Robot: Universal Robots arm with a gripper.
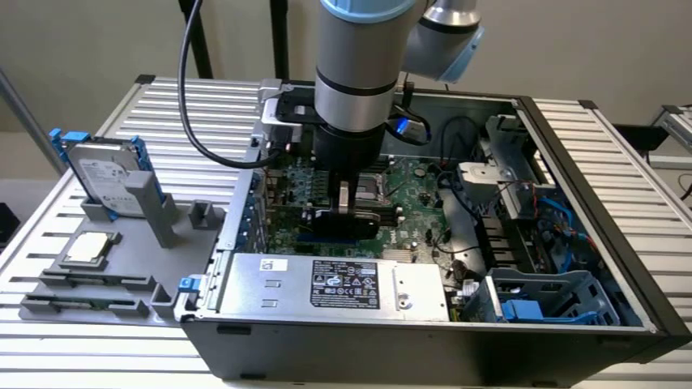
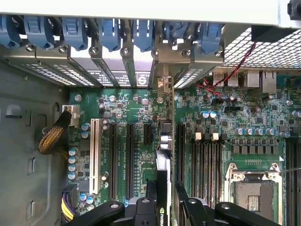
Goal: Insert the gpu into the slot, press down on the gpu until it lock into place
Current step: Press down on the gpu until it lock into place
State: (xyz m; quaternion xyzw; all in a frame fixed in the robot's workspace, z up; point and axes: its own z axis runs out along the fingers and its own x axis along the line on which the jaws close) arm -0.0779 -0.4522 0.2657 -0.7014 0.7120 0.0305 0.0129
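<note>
Gripper (image 2: 165,200) clamps flat black gpu (image 2: 162,172) edge-on over green motherboard (image 2: 136,101)

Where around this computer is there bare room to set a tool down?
Bare slatted tabletop in front of the gray fixture, and along the exterior view's right of the computer case. Crowded: the fixture, and inside the case, where the end effector grips the gpu.
</note>
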